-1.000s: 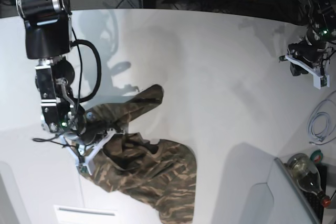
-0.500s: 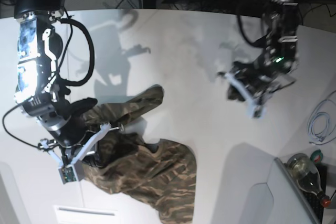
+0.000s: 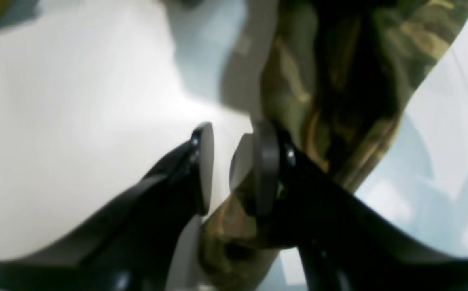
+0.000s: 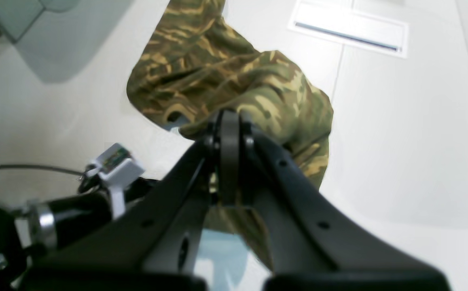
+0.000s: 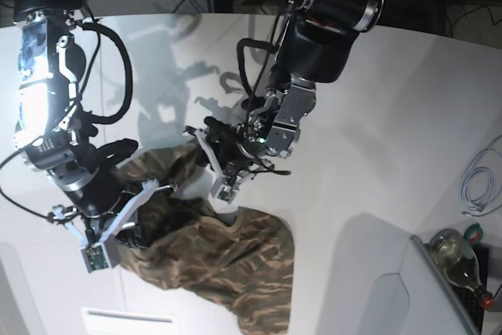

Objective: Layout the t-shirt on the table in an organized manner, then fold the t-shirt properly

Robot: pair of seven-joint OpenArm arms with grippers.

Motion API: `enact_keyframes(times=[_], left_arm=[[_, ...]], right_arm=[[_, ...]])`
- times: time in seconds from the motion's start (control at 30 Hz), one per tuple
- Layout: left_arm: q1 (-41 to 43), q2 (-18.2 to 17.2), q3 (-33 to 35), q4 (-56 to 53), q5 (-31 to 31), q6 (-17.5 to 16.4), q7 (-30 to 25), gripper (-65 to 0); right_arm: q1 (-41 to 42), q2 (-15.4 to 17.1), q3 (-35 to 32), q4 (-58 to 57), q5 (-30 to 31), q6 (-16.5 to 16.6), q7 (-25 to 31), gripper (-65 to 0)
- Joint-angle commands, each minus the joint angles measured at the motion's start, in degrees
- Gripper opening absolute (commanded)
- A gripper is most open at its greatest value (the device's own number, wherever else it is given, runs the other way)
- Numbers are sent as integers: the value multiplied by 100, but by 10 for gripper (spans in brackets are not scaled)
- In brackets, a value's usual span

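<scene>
Your right claw [image 4: 229, 161] is pressed together on a fold of the shirt [image 4: 234, 85], pinching cloth right at its tips. From that pinch the shirt spreads ahead of the claw in a rumpled heap on the table [image 4: 399, 133], bunched rather than flat. That hold looks like an anchor: one edge pinned so the other side can be drawn out.

Now your left claw [image 3: 227, 169]. Its pads stand a little apart, with bare table showing in the gap, so nothing is caught between them yet. A strip of shirt [image 3: 339, 93] lies just beside the right-hand pad and runs on under it, likely a sleeve or edge. In the base view this claw [image 5: 223, 164] sits low at the shirt's [image 5: 227, 260] far corner, near the right claw [image 5: 129, 209].

My read: you're still laying the shirt out, not folding. Slide the left claw sideways onto that strip before closing, or you'll nip only table.
</scene>
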Motion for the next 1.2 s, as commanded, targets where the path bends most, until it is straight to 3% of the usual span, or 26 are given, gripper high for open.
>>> enact_keyframes(times=[0.0,0.1,0.2,0.3,0.4,0.47,0.63,0.87,0.93,1.07,1.13,1.17], left_arm=[[72,14,301,90,-183,10,38,-485],[266,-47,1145,591,-975,10,73,-485],[573,-548,1593,1488,-1590,10,82,-485],[863,-1102,1550,2446,-1898,71,82,-485],[942,-1532,978,2851,-1801,819,38,-485],[855,-1656,512,2701,-1660,924,38,-485],[-192,-1497,-33,1602,-1335,924,-32,-482],[-1633,-935,-24,-596,-1177,915,-1131,-467],[-1915,-820,-24,-1044,-1177,915,-1149,-408],[-2152,-715,73,-1369,-1177,915,-1166,-146],[-2178,-715,477,-1369,-1177,915,-1263,-81],[-2222,-715,802,-1396,-1177,915,-1333,-81]], right_arm=[[99,21,89,135,60,12,191,-644],[91,21,370,144,78,12,200,-644],[-59,21,546,328,86,12,200,-644],[-261,21,599,425,86,12,209,-644],[-393,21,599,407,69,12,218,-644],[-437,30,599,390,60,12,226,-644],[-481,30,599,390,60,21,200,-644],[-481,30,599,381,60,21,191,-644],[-481,30,599,372,60,21,191,-644],[-481,30,599,372,60,21,191,-644],[-481,30,599,372,60,21,191,-644],[-481,30,599,372,60,21,191,-644]])
